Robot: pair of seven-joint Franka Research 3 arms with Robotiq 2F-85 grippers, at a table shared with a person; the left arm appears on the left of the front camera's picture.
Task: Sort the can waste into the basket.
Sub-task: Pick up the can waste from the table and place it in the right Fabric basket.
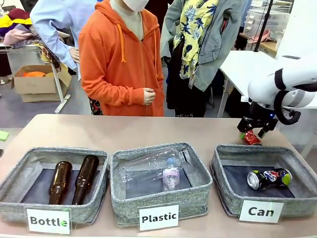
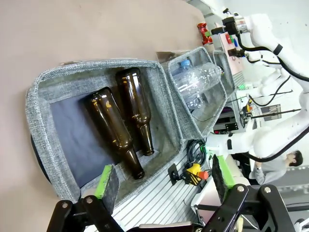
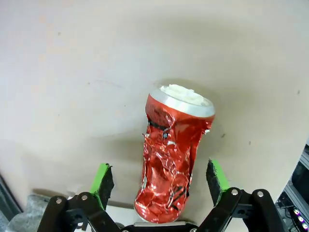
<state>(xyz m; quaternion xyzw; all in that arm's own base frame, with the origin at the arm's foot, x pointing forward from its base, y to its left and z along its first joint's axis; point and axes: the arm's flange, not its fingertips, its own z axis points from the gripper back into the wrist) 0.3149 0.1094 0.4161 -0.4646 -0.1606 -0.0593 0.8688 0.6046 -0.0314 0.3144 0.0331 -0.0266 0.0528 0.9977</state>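
You are hovering the right tool point(image 3: 161, 181), wide open and empty, astride the crushed red can point(image 3: 171, 157) behind the Can basket point(image 1: 225, 191): light, dented, sharp-creased, so be pinching mid-body.

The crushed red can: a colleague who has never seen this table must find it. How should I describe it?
Find the grey basket labelled "Can", the rightmost of three. On the bare table just behind its far rim lies the crushed red can, under the open right gripper. The dark printed can lies inside the basket.
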